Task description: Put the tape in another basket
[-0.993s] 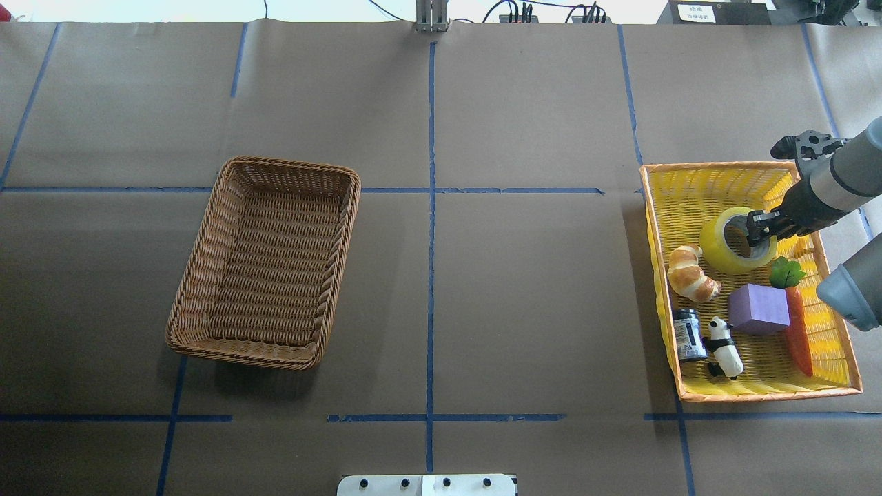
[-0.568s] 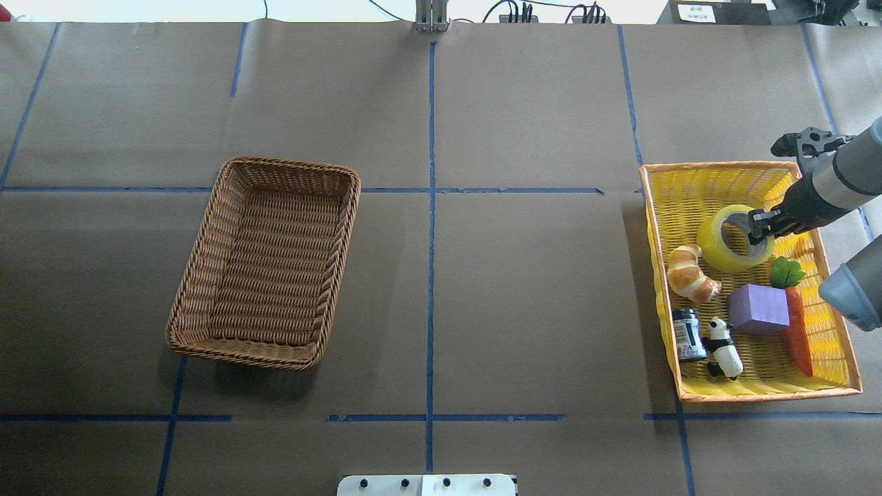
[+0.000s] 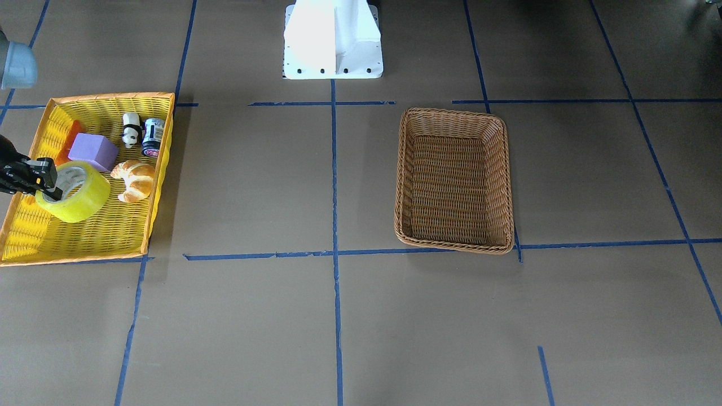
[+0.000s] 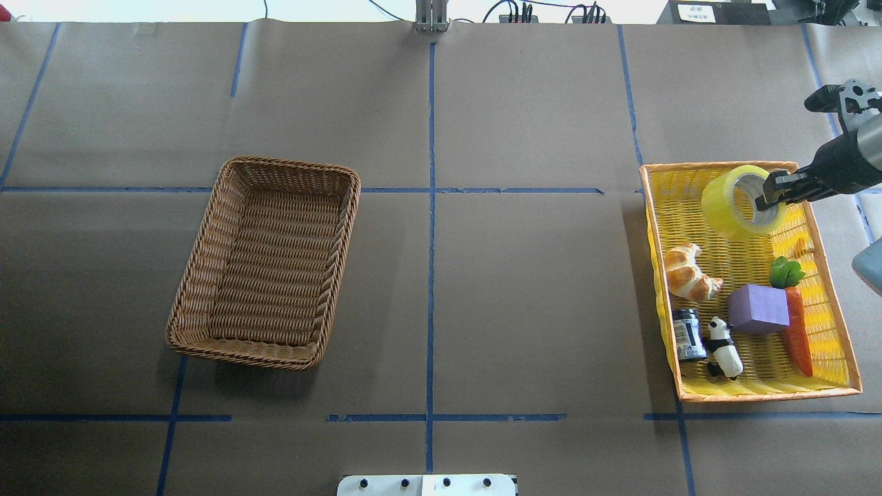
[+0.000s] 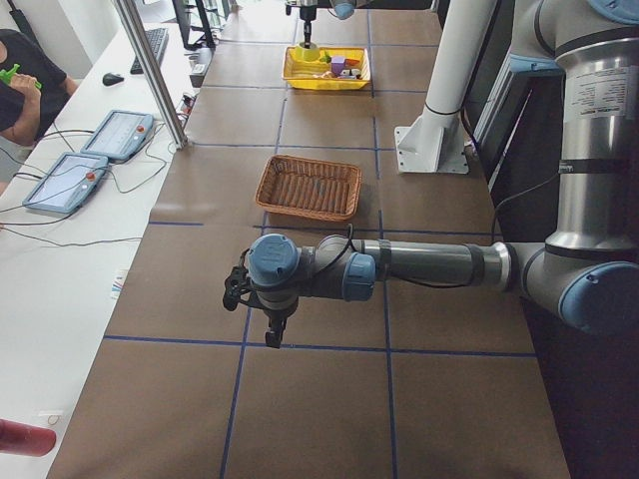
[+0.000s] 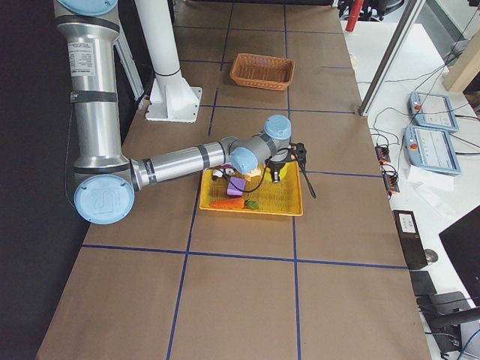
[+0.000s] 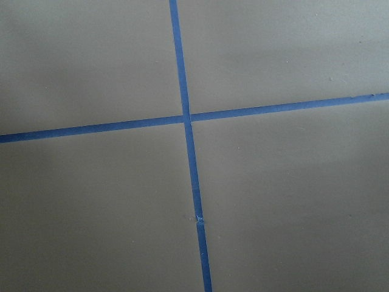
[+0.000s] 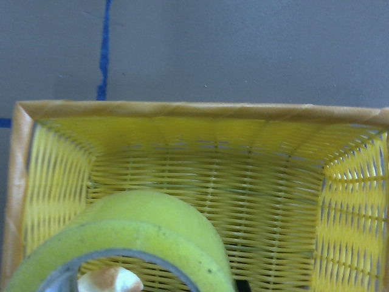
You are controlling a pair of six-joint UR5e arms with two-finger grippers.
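Note:
The yellow-green tape [image 4: 732, 207] hangs tilted above the far end of the yellow tray [image 4: 758, 395]. My right gripper [image 4: 768, 196] is shut on its wall, with one finger inside the grey core. The tape also shows in the front view [image 3: 79, 200] and fills the bottom of the right wrist view [image 8: 134, 234]. The brown wicker basket [image 4: 289, 167] stands empty on the left half of the table, far from the tape. My left gripper [image 5: 270, 334] shows only in the left side view, high over bare table. I cannot tell whether it is open or shut.
The yellow tray holds a croissant [image 4: 689, 272], a purple block [image 4: 758, 308], a toy carrot [image 4: 796, 331], a panda figure [image 4: 725, 348] and a small dark can [image 4: 688, 335]. Blue tape lines [image 4: 431, 207] cross the brown paper table.
My right gripper has risen and moved toward the tray's far end, lifting the tape off the tray floor. The other tray items and the brown basket have not moved.

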